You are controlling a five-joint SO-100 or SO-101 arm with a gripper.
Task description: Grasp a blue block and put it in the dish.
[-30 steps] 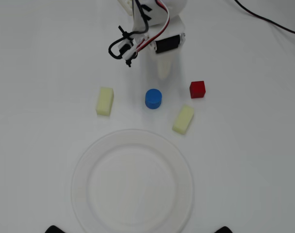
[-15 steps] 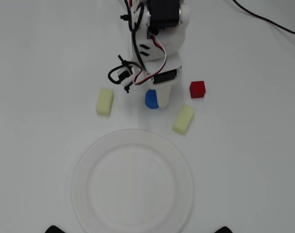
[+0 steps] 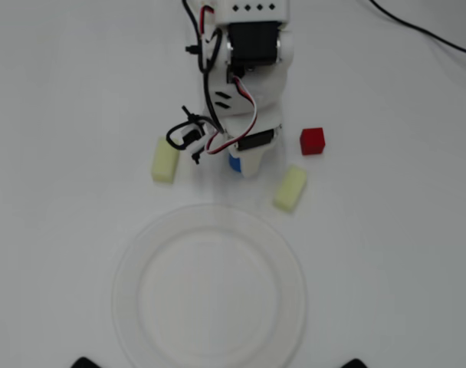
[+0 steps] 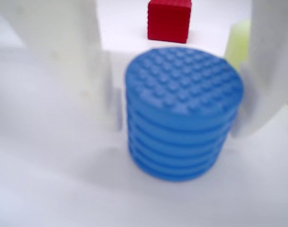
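Observation:
The blue block (image 4: 184,113) is a bright blue short cylinder with a studded top, standing on the white table. It sits between the two white fingers of my gripper (image 4: 179,120). The right finger (image 4: 260,90) touches its side, and the left finger (image 4: 99,85) stands a small gap away, so the jaws are open around it. In the overhead view only a sliver of the block (image 3: 234,162) shows under the gripper (image 3: 244,162). The dish (image 3: 127,284), a large white plate, lies just in front of the gripper, toward the bottom of that view.
A red cube (image 3: 312,141) sits right of the gripper and shows behind the block in the wrist view (image 4: 169,20). One pale yellow block (image 3: 165,160) lies to the left, another (image 3: 290,188) to the lower right. A black cable (image 3: 424,31) crosses the top right.

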